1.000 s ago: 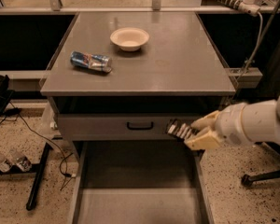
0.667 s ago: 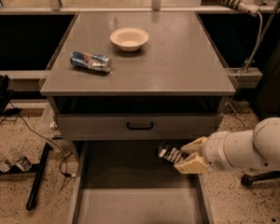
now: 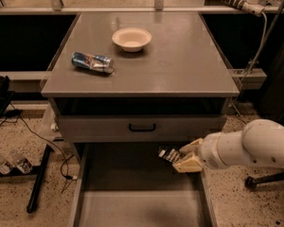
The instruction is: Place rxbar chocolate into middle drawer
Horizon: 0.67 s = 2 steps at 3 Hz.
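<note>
Grey cabinet: flat top, seen from the front and above, standing on a speckled floor.
White bowl: upright on the cabinet top, towards the back, near the middle.
Blue can: crushed, lying on its side on the top, left of the bowl and nearer the front.
Drawer front: closed, just under the top, with a black handle at its centre.
Middle drawer: pulled out below that front, its bare grey floor and thin side walls showing.
Arm: white, reaching in from the right at drawer height.
Gripper: at the right rear of the open drawer, just below the drawer front; its tan fingers seem closed on one end of the bar.
Chocolate bar: black wrapper with white lettering, sticking out leftward from the gripper over the drawer's right rear part; whether it touches the drawer floor I cannot tell.
</note>
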Each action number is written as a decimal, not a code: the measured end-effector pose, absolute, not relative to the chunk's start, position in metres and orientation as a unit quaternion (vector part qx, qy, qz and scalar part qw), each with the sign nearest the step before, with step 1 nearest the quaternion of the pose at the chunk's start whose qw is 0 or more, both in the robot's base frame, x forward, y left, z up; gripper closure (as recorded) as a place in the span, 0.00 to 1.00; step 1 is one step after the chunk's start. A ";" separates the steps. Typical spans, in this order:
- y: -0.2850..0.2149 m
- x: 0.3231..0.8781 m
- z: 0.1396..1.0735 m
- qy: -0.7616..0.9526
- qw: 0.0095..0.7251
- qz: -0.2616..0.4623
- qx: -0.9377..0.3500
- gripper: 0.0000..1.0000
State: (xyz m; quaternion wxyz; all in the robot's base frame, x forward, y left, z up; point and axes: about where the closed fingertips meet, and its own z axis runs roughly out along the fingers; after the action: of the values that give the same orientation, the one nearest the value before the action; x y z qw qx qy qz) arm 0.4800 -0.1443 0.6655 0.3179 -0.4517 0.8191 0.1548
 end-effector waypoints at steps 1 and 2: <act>-0.144 0.526 0.593 0.840 0.296 0.152 -0.428 1.00; -0.148 0.560 0.530 0.853 0.294 0.126 -0.412 1.00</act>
State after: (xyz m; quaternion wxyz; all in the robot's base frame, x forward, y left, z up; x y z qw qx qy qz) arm 0.5598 -0.1476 0.5301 0.2940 -0.4124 0.8530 0.1264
